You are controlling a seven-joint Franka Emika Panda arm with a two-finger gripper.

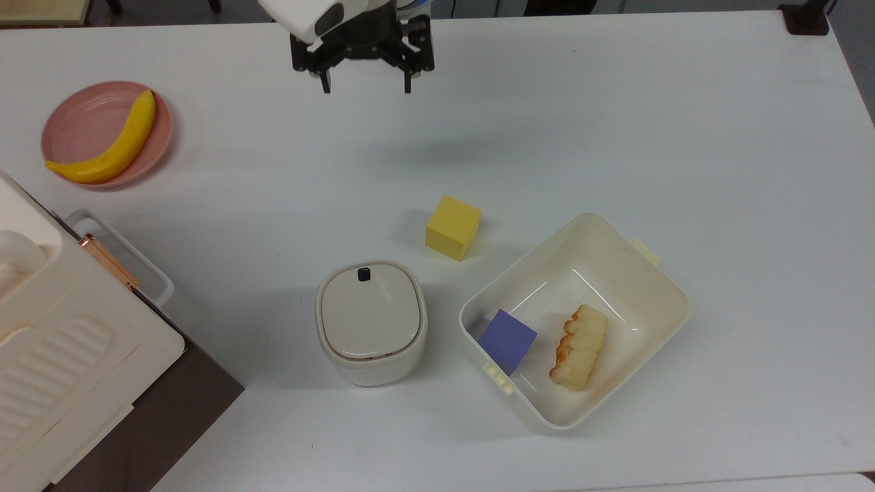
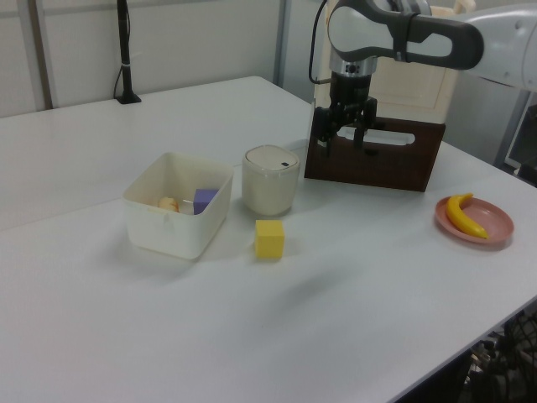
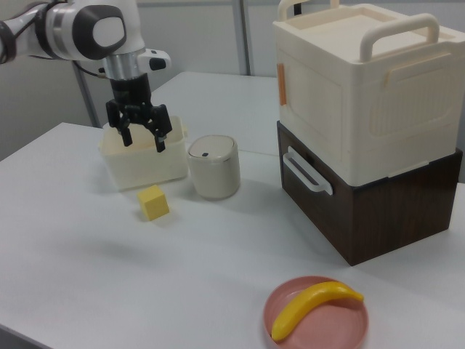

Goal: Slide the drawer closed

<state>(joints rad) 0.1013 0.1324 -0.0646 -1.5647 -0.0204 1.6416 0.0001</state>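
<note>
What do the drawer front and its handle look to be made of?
The drawer front looks like dark brown wood or wood-look laminate, matte, with faint grain streaks. Its handle looks like white plastic, smooth and slightly glossy, moulded as a rounded loop.

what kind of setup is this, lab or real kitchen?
Most likely a robot lab bench, not a kitchen: a bare white table under the robot's open claw, staged props such as a yellow cube and a banana, and a camera stand at the table's edge.
</note>
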